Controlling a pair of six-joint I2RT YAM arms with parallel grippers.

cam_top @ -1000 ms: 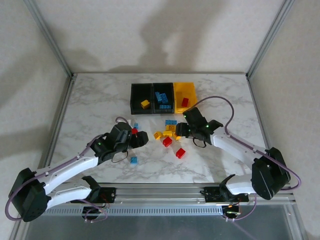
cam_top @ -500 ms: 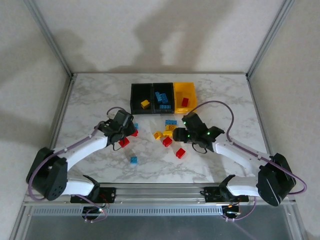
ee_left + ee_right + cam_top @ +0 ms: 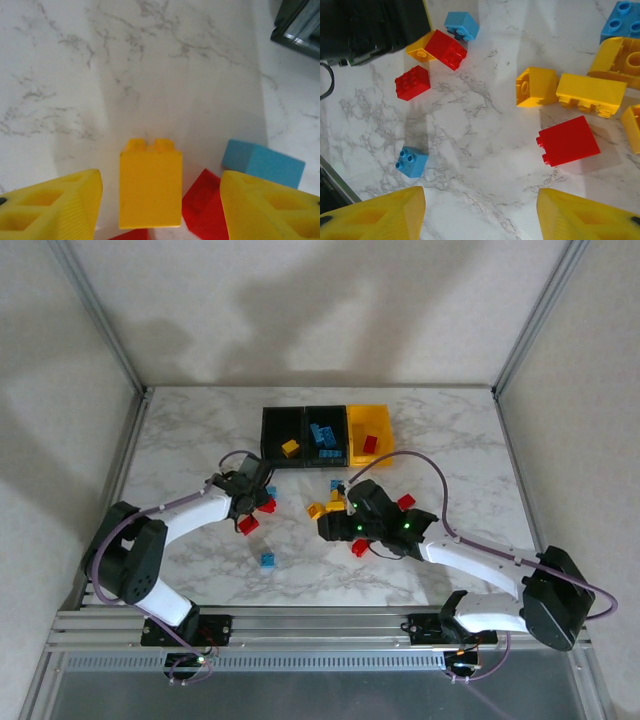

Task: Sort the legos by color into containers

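Both arms have shifted since a second ago. The left arm point(image 3: 190, 512) has swung outward to the bricks beside it, and the right arm point(image 3: 470, 552) has reached left over the loose legos point(image 3: 345, 510) on the table point(image 3: 180, 440). Each arm lies low and stretched with its wrist bent down, I think to line up the next piece. The containers point(image 3: 304, 440) stand behind, each already holding one color. The left gripper point(image 3: 160, 180) is open, and a yellow brick point(image 3: 150, 187) sits between its fingers, not yet clamped. The right gripper point(image 3: 480, 192) is open and empty, with a red brick point(image 3: 568, 140) just ahead.
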